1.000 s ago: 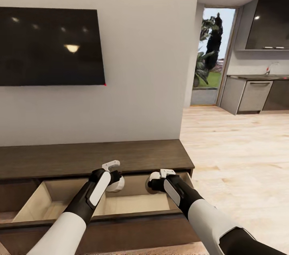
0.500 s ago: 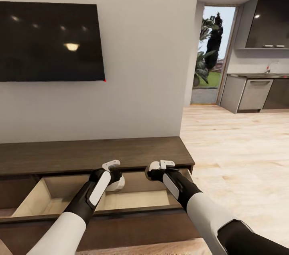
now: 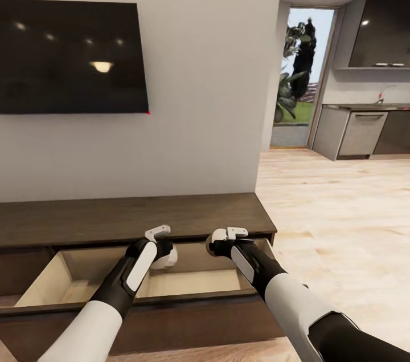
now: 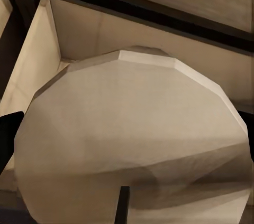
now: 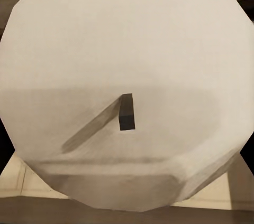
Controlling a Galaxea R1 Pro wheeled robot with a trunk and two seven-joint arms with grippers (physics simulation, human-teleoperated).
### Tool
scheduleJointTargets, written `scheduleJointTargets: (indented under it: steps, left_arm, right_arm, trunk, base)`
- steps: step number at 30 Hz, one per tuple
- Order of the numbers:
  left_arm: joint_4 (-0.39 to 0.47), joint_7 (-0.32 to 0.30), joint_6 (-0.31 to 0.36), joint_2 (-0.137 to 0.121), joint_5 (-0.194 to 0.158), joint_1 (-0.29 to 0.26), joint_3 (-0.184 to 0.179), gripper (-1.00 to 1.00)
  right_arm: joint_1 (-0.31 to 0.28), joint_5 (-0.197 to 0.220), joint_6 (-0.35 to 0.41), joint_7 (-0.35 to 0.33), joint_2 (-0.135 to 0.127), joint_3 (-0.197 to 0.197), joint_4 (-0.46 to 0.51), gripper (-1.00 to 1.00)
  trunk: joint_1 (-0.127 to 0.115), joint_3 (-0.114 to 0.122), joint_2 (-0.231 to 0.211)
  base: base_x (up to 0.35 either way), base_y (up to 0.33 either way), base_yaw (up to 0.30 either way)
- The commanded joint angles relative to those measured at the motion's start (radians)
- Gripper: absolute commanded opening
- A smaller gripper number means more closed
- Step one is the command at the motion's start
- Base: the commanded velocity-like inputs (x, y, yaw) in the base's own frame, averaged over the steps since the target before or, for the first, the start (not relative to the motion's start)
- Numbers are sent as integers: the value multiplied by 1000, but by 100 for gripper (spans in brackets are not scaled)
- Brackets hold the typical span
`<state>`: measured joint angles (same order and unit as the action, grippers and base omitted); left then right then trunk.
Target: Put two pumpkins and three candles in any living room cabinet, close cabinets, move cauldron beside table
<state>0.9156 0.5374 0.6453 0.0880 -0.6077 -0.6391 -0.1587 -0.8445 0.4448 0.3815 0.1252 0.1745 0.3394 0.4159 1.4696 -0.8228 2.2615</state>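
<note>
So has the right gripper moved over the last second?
Yes. The right gripper with its candle shifted slightly up in the head view, no nearer the left gripper.

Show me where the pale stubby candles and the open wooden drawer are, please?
Left-hand pale beige stubby candle (image 4: 132, 129): left wrist view, flat top face.
Right-hand pale beige stubby candle (image 5: 127, 60): right wrist view, flat top face.
Open pale-wood drawer of the dark brown cabinet (image 3: 68, 279): head view, bare inner floor.
</note>
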Motion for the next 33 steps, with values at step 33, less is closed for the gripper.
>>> scheduleJointTargets:
  steps: [33]
  left_arm:
    - [8, 10, 1, 0, -10, -1, -4, -100]
  right_arm:
    - [-1, 8, 21, 5, 0, 4, 3, -100]
  trunk:
    - [23, -20, 42]
  base:
    - [84, -20, 0]
